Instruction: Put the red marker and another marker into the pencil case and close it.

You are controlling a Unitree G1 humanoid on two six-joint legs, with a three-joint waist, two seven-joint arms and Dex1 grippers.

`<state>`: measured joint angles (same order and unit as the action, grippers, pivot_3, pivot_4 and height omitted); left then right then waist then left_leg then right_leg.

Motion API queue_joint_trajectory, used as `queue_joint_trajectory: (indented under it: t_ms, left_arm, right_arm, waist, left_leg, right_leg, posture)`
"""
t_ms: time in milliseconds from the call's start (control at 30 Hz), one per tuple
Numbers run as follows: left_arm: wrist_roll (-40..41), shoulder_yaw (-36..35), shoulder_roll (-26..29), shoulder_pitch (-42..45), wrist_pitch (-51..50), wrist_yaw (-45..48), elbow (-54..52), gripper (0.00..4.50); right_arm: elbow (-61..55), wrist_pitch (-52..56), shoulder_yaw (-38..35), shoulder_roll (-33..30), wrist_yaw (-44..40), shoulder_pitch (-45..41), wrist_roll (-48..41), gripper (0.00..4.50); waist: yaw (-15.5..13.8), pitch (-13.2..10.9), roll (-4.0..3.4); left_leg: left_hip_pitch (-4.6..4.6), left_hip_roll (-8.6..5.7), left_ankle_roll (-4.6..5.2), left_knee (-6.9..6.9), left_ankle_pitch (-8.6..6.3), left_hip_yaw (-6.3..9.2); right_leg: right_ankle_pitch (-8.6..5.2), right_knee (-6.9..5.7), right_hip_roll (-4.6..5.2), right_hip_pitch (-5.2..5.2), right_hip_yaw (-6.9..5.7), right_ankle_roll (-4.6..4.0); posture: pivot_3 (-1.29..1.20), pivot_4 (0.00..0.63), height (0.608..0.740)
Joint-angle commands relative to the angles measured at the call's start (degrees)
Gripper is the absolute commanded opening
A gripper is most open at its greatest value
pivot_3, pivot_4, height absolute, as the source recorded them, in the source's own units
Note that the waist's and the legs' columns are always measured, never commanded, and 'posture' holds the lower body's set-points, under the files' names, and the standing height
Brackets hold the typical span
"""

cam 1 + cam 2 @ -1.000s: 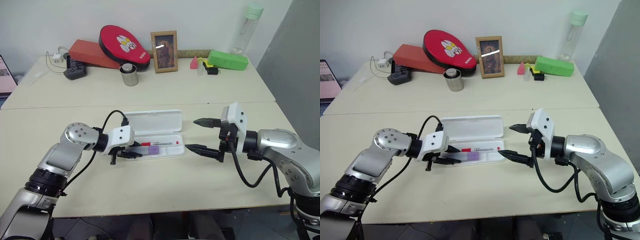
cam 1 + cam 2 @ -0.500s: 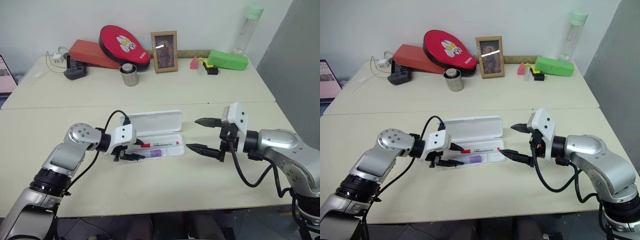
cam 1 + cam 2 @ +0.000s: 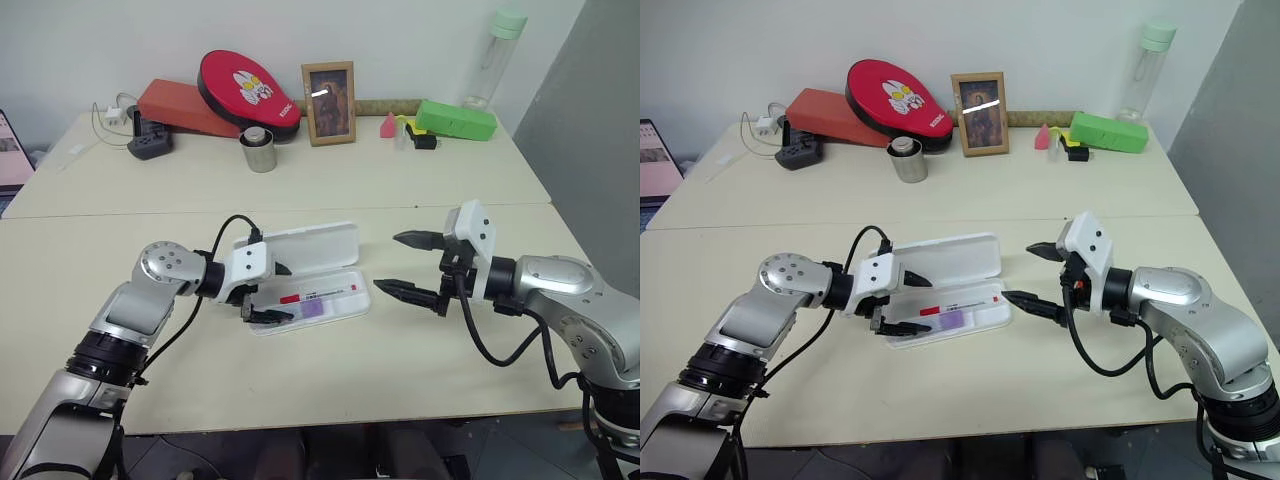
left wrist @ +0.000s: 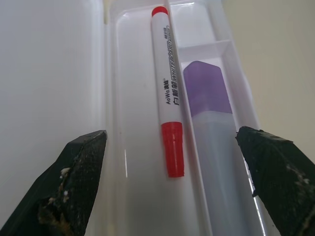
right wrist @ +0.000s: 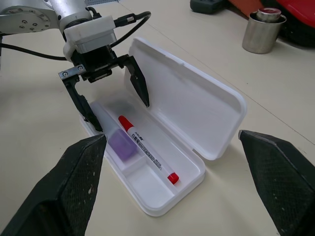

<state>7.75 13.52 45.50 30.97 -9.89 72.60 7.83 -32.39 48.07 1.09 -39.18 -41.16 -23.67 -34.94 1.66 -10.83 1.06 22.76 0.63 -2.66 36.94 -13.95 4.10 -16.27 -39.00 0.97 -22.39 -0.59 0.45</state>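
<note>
White plastic forms the pencil case [image 5: 162, 147], which lies open on the near beige table [image 3: 330, 370] with its hinged lid [image 3: 315, 243] tilted up along the far side of the tray. Inside the tray the red marker [image 4: 167, 88] is laid lengthwise, its white barrel printed with "AoWa" followed by small characters that cannot be read. Just beside it, on the side away from the lid, another marker [image 4: 209, 118] is seen with its purple cap and pale body, lying in a narrower compartment closed off beyond its cap by a low cross wall. The left gripper [image 3: 268, 296] is held at the left end of the pencil case with its two black fingers spread wide, one finger by the lid and one over the near edge of the tray; nothing is gripped between them. The right gripper [image 3: 412, 265] is held just off the right end of the pencil case, clear of it, its fingers likewise parted and empty. Well behind the pencil case, on the far table, a steel cup [image 3: 259, 149], a framed picture [image 3: 329, 103], a red padded disc with a white cartoon figure [image 3: 247, 86], a green box [image 3: 456, 119] and a clear bottle with a pale green cap [image 3: 494, 56] are set out.
</note>
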Motion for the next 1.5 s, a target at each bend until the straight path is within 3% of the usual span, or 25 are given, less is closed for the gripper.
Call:
queue_joint_trajectory:
  t_ms: [33,267,400,500,833,1033,1133,1400,1500]
  left_arm:
    - [1.7,-3.4,-0.8,2.4,0.2,-1.2,-0.8,4.47]
    - [11.9,-6.1,-1.8,-0.7,-11.7,0.0,-13.1,4.47]
    - [17.6,-6.9,-6.6,-2.4,-17.3,-4.2,-20.2,4.47]
    - [20.5,-6.8,-10.4,-3.2,-20.1,-7.2,-23.9,4.47]
    - [14.2,-2.0,-22.3,-2.0,-15.4,-19.7,-23.6,4.47]
    - [14.8,-2.1,-24.5,-1.3,-14.9,-21.0,-23.9,4.47]
    - [15.0,-2.1,-24.3,-1.4,-15.3,-20.8,-24.3,4.5]
    - [16.4,-2.3,-24.6,-1.3,-15.8,-20.6,-24.8,4.5]
    - [16.6,-2.3,-24.6,-1.0,-15.7,-20.3,-24.4,4.5]
  right_arm:
    - [-0.9,-0.9,-2.1,-0.3,0.7,-0.9,-0.2,4.5]
    - [-0.7,2.1,-6.1,-1.6,3.8,2.0,-0.8,4.5]
    - [7.0,11.1,-9.6,-2.8,15.9,4.1,6.5,4.5]
    - [10.3,15.8,-11.4,-3.1,20.3,5.0,9.1,4.5]
    - [19.7,14.5,-12.5,-1.6,25.9,5.4,16.2,4.5]
    - [22.5,13.6,-13.0,-1.2,25.7,6.3,17.3,4.5]
    - [22.3,13.6,-13.2,-1.3,24.8,6.4,16.9,4.0]
    - [21.6,13.5,-13.3,-1.4,23.6,6.6,17.2,2.17]
    - [21.6,13.6,-13.5,-1.4,23.4,6.6,17.3,1.18]
  waist:
    - [0.0,0.0,0.0]
    - [0.0,0.0,0.0]
    - [-0.1,0.0,0.04]
    - [-0.3,0.0,0.04]
    - [0.0,0.0,0.01]
    - [-0.1,0.1,-0.01]
    - [-0.1,0.1,-0.01]
    - [-0.1,0.1,-0.02]
    - [-0.1,0.1,-0.02]
  left_leg:
    - [0.01,-0.01,0.0,0.01,0.0,0.01]
    - [0.03,0.04,0.0,0.0,0.0,0.02]
    - [-0.01,0.05,0.0,0.02,0.0,0.03]
    - [0.02,0.02,-0.01,0.05,0.01,0.01]
    - [-0.08,-0.08,0.0,0.03,0.01,-0.12]
    - [-0.08,-0.07,0.0,0.03,0.01,-0.14]
    - [-0.09,-0.07,0.0,0.03,0.01,-0.17]
    - [-0.09,-0.07,-0.01,0.03,0.01,-0.16]
    - [-0.09,-0.07,-0.01,0.03,0.01,-0.17]
  right_leg:
    - [0.0,0.0,0.0,0.0,0.0,0.0]
    - [0.0,0.01,0.04,0.0,0.02,0.0]
    - [0.0,-0.01,0.07,0.06,0.03,0.0]
    - [0.01,-0.01,0.17,0.08,0.05,0.02]
    - [0.01,-0.04,0.07,0.09,0.17,0.01]
    - [0.01,-0.03,0.07,0.09,0.16,0.01]
    - [0.01,-0.03,0.07,0.1,0.17,0.01]
    - [0.01,-0.03,0.07,0.1,0.17,0.01]
    - [0.01,-0.03,0.07,0.1,0.17,0.01]
  posture:
    - [0.0,0.15,0.74]
    - [0.0,0.15,0.74]
    - [0.0,0.15,0.74]
    - [0.0,0.15,0.74]
    - [0.0,0.15,0.74]
    - [0.0,0.15,0.74]
    - [0.0,0.15,0.74]
    - [0.0,0.15,0.74]
    - [0.0,0.15,0.74]
